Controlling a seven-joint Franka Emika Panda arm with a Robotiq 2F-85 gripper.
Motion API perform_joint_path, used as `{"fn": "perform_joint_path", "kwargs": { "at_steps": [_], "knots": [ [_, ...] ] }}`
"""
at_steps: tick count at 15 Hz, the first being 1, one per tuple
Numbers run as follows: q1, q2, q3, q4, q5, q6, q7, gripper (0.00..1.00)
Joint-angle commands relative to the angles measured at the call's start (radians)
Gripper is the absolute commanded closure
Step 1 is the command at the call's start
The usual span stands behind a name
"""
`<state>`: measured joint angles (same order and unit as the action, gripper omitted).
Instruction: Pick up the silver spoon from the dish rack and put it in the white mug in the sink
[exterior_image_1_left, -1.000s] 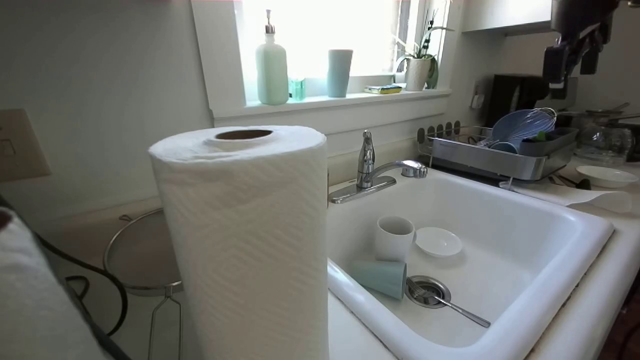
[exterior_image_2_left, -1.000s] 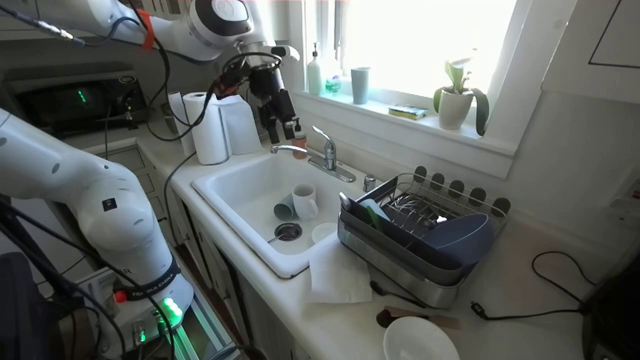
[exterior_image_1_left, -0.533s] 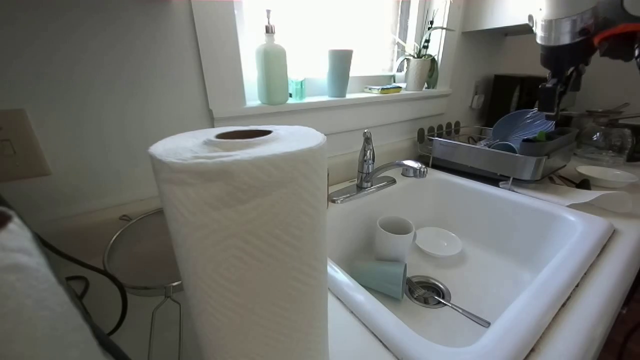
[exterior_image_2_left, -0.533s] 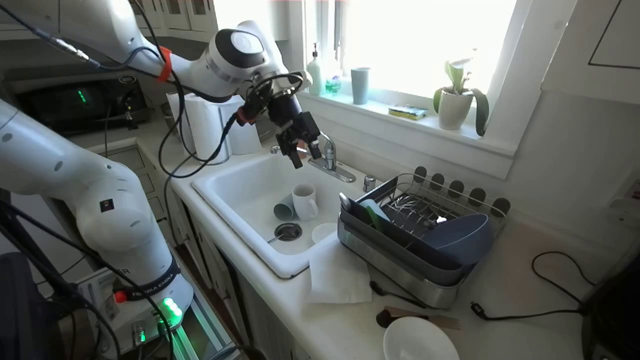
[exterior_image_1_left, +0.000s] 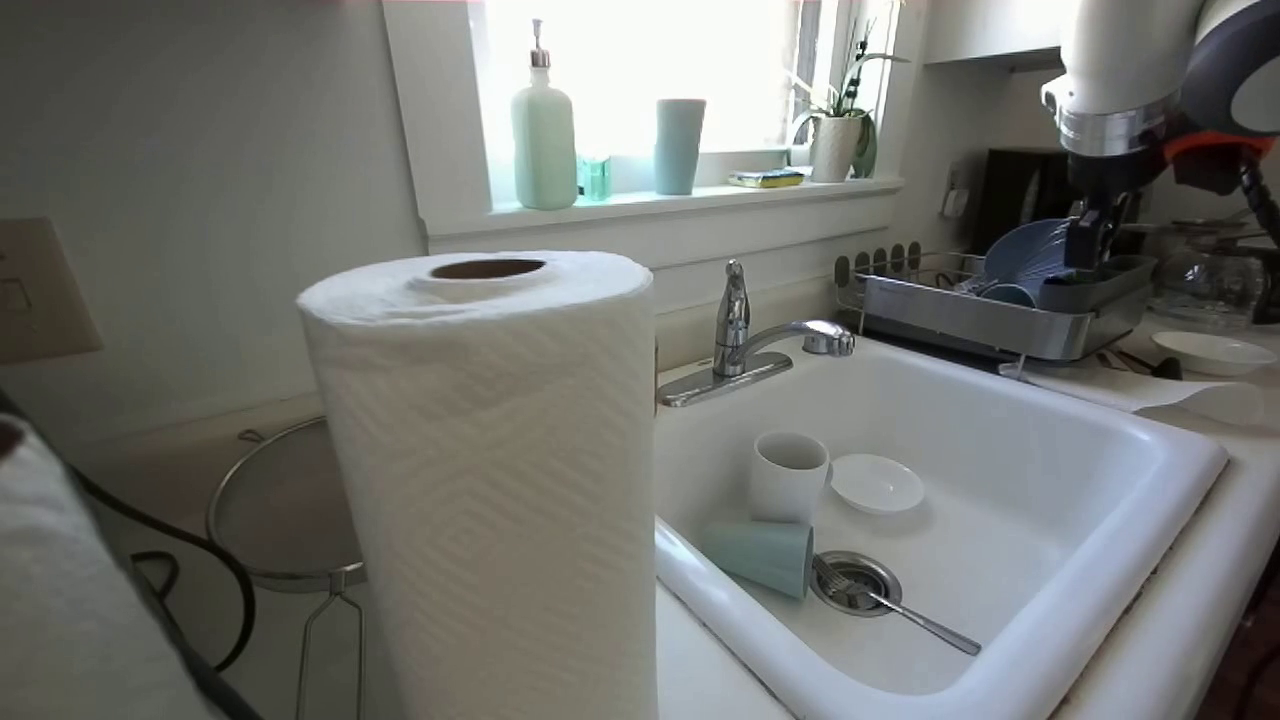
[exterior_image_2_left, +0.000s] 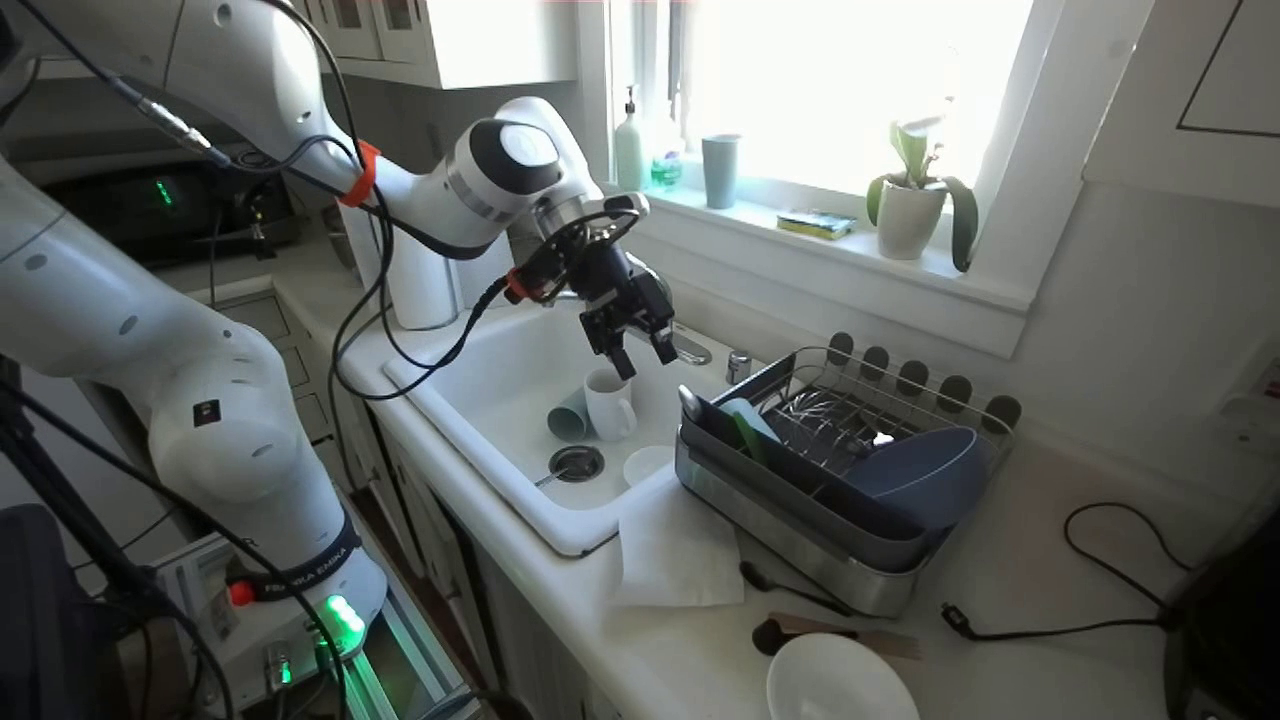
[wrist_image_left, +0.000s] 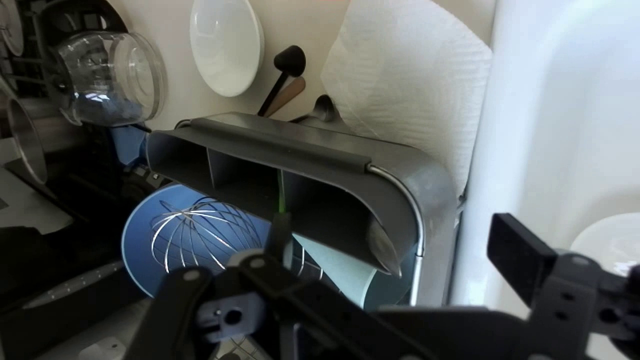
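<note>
The silver spoon (wrist_image_left: 384, 246) stands bowl-up in the end compartment of the grey utensil holder on the dish rack (wrist_image_left: 437, 200); its handle is hidden inside. Its tip also shows in an exterior view (exterior_image_2_left: 689, 402). My gripper (wrist_image_left: 392, 237) is open and empty, its fingers apart on either side of the spoon in the wrist view. In an exterior view the gripper (exterior_image_2_left: 644, 360) hangs above the sink (exterior_image_2_left: 535, 505), short of the rack and higher than the spoon. The white mug (exterior_image_1_left: 785, 485) stands upright in the sink, and it also shows in an exterior view (exterior_image_2_left: 610, 405).
A pale blue cup (exterior_image_1_left: 765, 555) lies beside the mug; a fork (exterior_image_1_left: 925, 622) lies over the drain and a white dish (exterior_image_1_left: 877, 484) is near. The rack holds a blue bowl (exterior_image_2_left: 925, 475), whisk (wrist_image_left: 200, 230) and pale cup (wrist_image_left: 335, 262). The faucet (exterior_image_1_left: 790, 340) stands behind the sink.
The arm has lowered and moved from near the faucet toward the dish rack, with the gripper staying open. The spoon, mug and rack have not moved.
</note>
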<state>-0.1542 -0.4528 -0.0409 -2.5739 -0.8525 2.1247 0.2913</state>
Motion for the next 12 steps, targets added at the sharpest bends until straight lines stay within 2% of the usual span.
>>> {"fn": "perform_joint_path", "kwargs": {
  "at_steps": [1, 4, 6, 7, 12],
  "knots": [
    [-0.020, 0.031, -0.030, -0.011, -0.057, 0.083, 0.044, 0.00],
    [-0.029, 0.054, -0.049, -0.013, -0.061, 0.141, 0.051, 0.07],
    [-0.038, 0.073, -0.056, -0.007, -0.071, 0.174, 0.069, 0.16],
    [-0.043, 0.080, -0.057, -0.006, -0.077, 0.185, 0.080, 0.12],
    [-0.061, 0.115, -0.054, 0.000, -0.106, 0.238, 0.129, 0.33]
  ]
}}
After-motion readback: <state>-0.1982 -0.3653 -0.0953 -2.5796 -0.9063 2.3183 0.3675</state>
